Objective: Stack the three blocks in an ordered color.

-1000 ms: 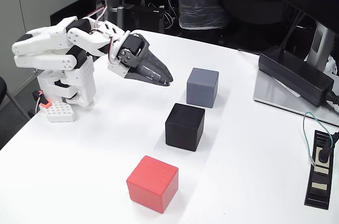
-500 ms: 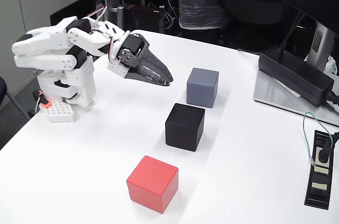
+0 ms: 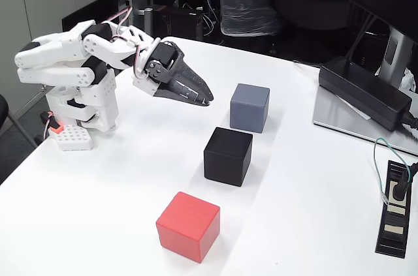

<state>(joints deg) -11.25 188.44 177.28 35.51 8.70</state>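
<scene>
On the white table [image 3: 130, 178] in the fixed view, three cubes sit apart from one another in a slanting line that runs from the lower middle of the picture up toward the right. Nearest the camera is the red block [image 3: 188, 226]; the black block [image 3: 228, 156] sits in the middle of the line; farthest back is the blue-grey block [image 3: 249, 107]. None of the three touches another, and none is stacked. At the left stands the white arm [image 3: 68, 70], folded low over its base, with its dark gripper [image 3: 208, 100] pointing right and slightly downward, held above the table just to the left of the blue-grey block and apart from it. Its two fingers lie pressed together at the tips, clenched on nothing. Beside the arm's base, near the left edge of the table, rests a small white perforated block [image 3: 72, 137] with an orange part. Along the right side lie a black power brick [image 3: 363, 92] on a grey plate, and a black power strip [image 3: 394, 208] with a cable plugged into it.
</scene>
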